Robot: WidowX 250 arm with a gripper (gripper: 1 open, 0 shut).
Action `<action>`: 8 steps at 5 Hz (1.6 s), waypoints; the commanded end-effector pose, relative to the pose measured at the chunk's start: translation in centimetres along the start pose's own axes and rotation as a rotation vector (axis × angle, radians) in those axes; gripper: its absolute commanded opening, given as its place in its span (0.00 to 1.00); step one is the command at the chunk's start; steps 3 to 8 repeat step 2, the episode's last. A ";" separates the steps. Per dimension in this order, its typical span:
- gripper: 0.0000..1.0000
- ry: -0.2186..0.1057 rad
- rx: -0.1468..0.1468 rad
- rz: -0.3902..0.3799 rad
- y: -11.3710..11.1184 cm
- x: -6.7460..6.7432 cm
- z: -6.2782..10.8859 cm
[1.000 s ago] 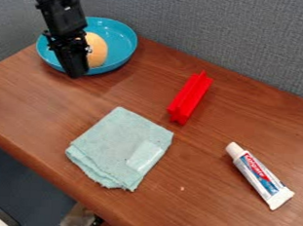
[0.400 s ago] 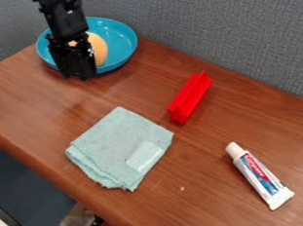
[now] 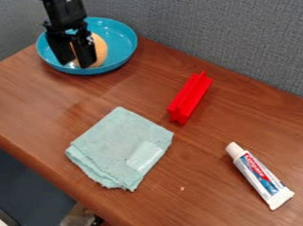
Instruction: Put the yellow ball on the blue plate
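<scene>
The yellow ball lies inside the blue plate at the back left of the table. My gripper hangs over the plate, just left of the ball, and hides the ball's left side. Its two black fingers stand apart, so it is open, and I see part of the ball between them.
A red block lies near the middle of the wooden table. A pale teal folded cloth sits toward the front edge. A toothpaste tube lies at the front right. A grey wall runs behind the table.
The gripper has opened and risen slightly over the plate. The ball now rests in the plate, free of the fingers.
</scene>
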State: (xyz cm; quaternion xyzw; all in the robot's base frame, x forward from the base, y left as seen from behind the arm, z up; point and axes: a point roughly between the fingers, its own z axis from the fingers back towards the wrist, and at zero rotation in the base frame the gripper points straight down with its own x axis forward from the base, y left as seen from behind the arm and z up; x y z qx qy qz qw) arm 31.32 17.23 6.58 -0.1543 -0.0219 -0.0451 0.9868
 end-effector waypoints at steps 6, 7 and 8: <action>1.00 -0.069 0.093 -0.016 1.6 1.7 4.0; 1.00 -0.069 0.093 -0.016 1.6 1.7 4.0; 1.00 -0.069 0.093 -0.016 1.6 1.7 4.0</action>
